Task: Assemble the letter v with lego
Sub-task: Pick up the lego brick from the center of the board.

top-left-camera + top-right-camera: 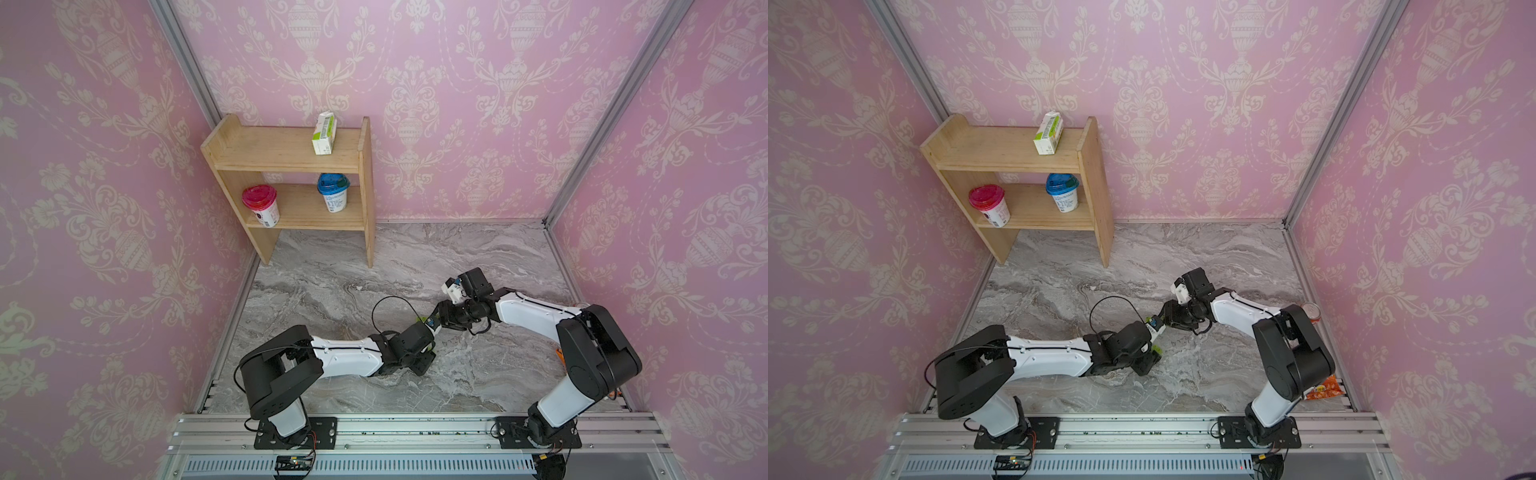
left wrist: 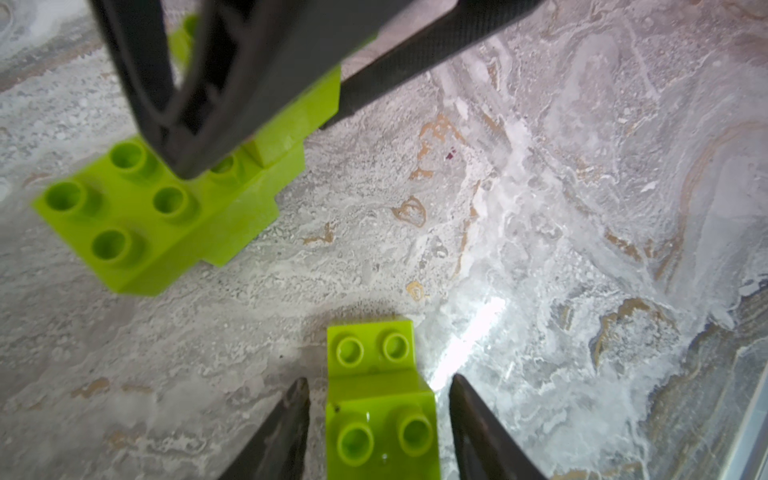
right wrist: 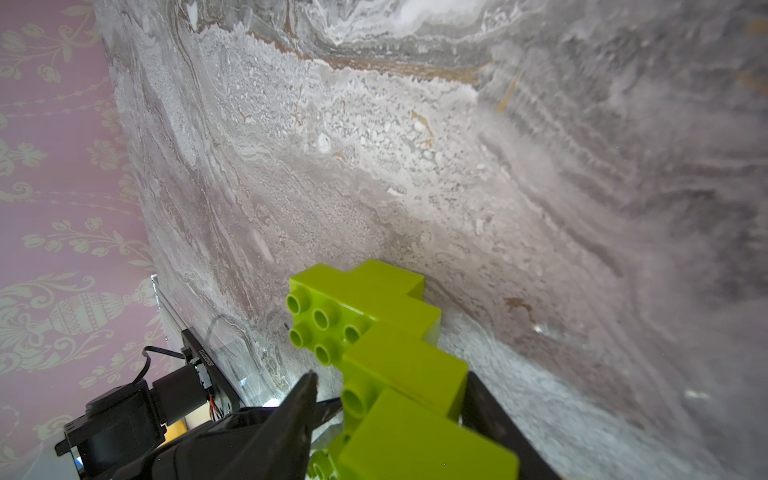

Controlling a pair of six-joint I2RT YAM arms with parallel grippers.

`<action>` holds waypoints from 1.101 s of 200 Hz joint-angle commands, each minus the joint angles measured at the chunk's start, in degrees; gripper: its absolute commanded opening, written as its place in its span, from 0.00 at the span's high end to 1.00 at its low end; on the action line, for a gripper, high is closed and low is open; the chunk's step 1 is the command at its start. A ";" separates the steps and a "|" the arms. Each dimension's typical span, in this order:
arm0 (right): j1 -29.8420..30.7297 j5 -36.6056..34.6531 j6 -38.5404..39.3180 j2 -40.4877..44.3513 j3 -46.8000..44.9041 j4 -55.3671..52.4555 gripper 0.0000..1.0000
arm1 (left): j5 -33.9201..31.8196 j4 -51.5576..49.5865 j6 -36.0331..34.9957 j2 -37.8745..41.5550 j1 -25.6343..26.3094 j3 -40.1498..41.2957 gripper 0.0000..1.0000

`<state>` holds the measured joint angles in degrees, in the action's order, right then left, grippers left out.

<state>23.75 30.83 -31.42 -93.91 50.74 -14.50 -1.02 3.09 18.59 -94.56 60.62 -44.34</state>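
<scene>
Lego sits in two lime-green lumps near the middle of the marble tabletop (image 2: 582,208). The larger is a stepped lego stack (image 2: 166,232) of several bricks joined like a staircase. The right gripper (image 3: 390,376) is clamped on its upper bricks, with one finger flat against a smooth side and the other on the studded side. The stack's low end appears to rest on the marble.

The left gripper (image 2: 378,378) stands parted around the small lego piece (image 2: 380,399), which is two bricks joined with one step, studs facing the left wrist camera. A slim strip of tabletop shows between each of its fingers (image 2: 286,432) and the plastic, so it grips nothing. That piece lies on the marble, near the stack but not touching it.

In both top views the two grippers meet close together and the arms hide nearly all the lego (only a sliver of green shows beside the left wrist). A wooden shelf (image 1: 291,158) stands in the far left corner, well apart, holding a carton (image 1: 324,134) and two lidded cups — one red-topped (image 1: 260,204), one blue-topped (image 1: 333,192).
</scene>
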 commanded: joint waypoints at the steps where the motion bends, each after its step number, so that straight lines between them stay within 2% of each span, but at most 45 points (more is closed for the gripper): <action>1: 0.02 -0.41 1.67 0.84 1.33 -1.82 0.43 | -0.74 3.52 1.33 0.78 0.37 1.99 0.45; 90: -0.02 -0.59 2.06 1.11 1.64 -2.72 0.42 | -1.03 3.15 1.45 -0.33 0.38 2.02 0.53; 220: 0.03 -0.55 2.06 1.21 1.51 -2.59 0.43 | -0.24 0.69 0.79 -2.29 0.38 0.84 0.51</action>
<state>23.75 30.63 -30.98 -93.91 51.07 -16.01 -0.99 5.72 19.35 -95.72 60.62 -42.92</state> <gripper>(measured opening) 0.572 0.496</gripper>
